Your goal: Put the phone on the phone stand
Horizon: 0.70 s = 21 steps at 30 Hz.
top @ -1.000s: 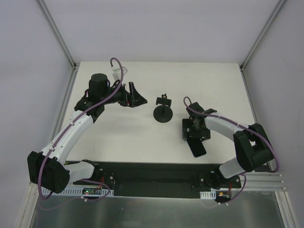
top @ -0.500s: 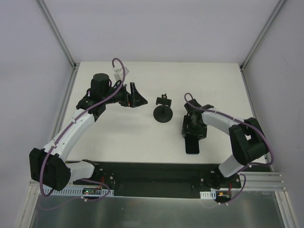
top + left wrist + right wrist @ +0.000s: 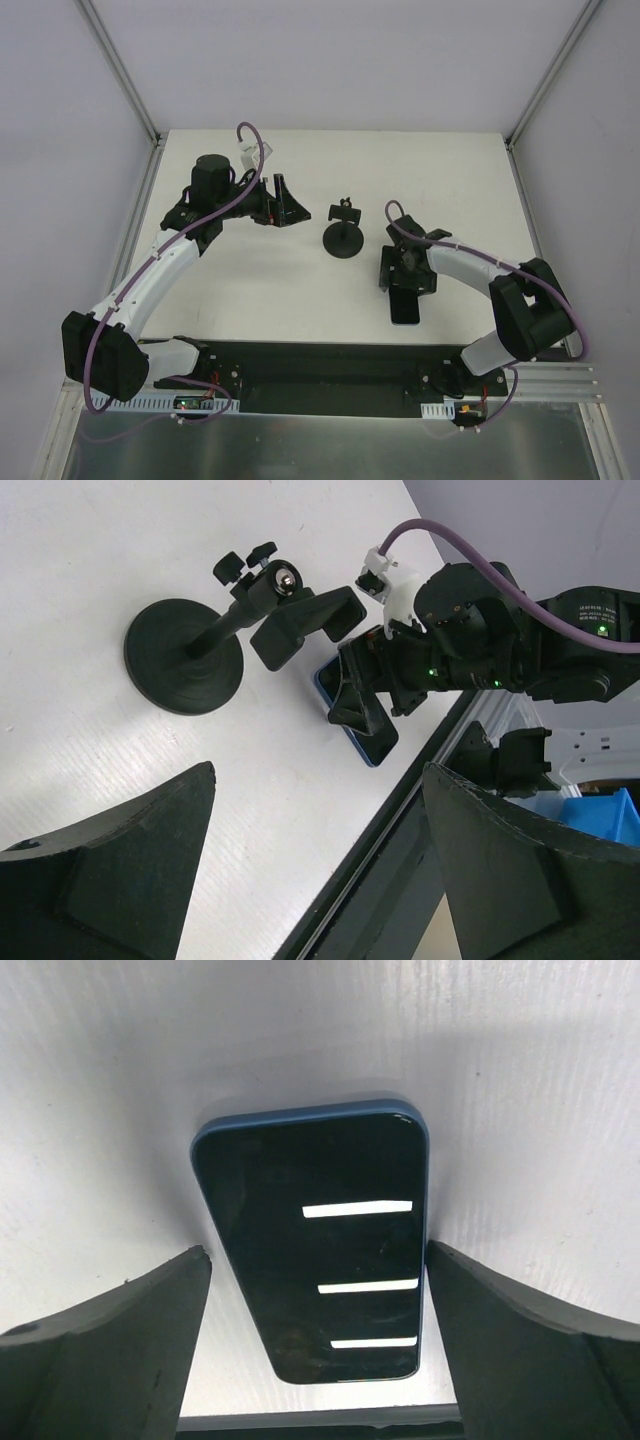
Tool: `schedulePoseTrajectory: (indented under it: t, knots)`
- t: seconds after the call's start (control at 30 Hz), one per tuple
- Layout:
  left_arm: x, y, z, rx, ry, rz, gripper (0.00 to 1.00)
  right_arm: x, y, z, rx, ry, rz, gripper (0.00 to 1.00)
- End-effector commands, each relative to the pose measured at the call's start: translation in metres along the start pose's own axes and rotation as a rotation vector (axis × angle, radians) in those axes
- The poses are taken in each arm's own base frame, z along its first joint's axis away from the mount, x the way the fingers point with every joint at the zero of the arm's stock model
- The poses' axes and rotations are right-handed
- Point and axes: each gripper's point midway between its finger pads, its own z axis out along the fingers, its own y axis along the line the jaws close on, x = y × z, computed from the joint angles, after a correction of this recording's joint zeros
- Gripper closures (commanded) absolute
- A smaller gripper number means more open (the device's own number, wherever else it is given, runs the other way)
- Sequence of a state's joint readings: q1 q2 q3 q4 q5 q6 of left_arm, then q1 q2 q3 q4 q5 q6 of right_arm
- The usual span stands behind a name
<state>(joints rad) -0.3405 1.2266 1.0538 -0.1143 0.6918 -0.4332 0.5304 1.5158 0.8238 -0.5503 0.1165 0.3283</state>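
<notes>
The phone (image 3: 405, 308), a black slab with a blue rim, lies flat and face up near the table's front edge. My right gripper (image 3: 403, 275) hangs over its far end, open, one finger on each side of the phone (image 3: 320, 1200). A gap shows on the left side, while the right finger (image 3: 540, 1350) stands close to the rim. The phone stand (image 3: 343, 235), a round black base with a post and cradle, stands left of it. My left gripper (image 3: 285, 203) is open and empty, left of the stand (image 3: 185, 655), which it faces.
The black strip of the table's front edge (image 3: 320, 360) runs just below the phone and shows in the right wrist view as a dark band (image 3: 320, 1422). A blue bin corner (image 3: 600, 815) lies beyond the table. White walls enclose the other sides.
The phone has turned from a slant to lie straight between my right fingers, and its near end has swung left. My right gripper has shifted slightly left. The left arm has barely moved.
</notes>
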Motion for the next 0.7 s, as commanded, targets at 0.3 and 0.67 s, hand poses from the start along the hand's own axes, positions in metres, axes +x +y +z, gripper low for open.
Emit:
schedulePoseTrajectory:
  t: [0.3,0.67]
  knots:
    - [0.0,-0.004,0.002,0.033,0.006,0.026,0.2,0.007,-0.002,0.009,0.08,0.026,-0.073,0.72]
    - [0.005,-0.011,0.005,0.062,0.022,0.042,0.22,-0.029,0.017,-0.033,-0.115,-0.29,-0.048,0.98]
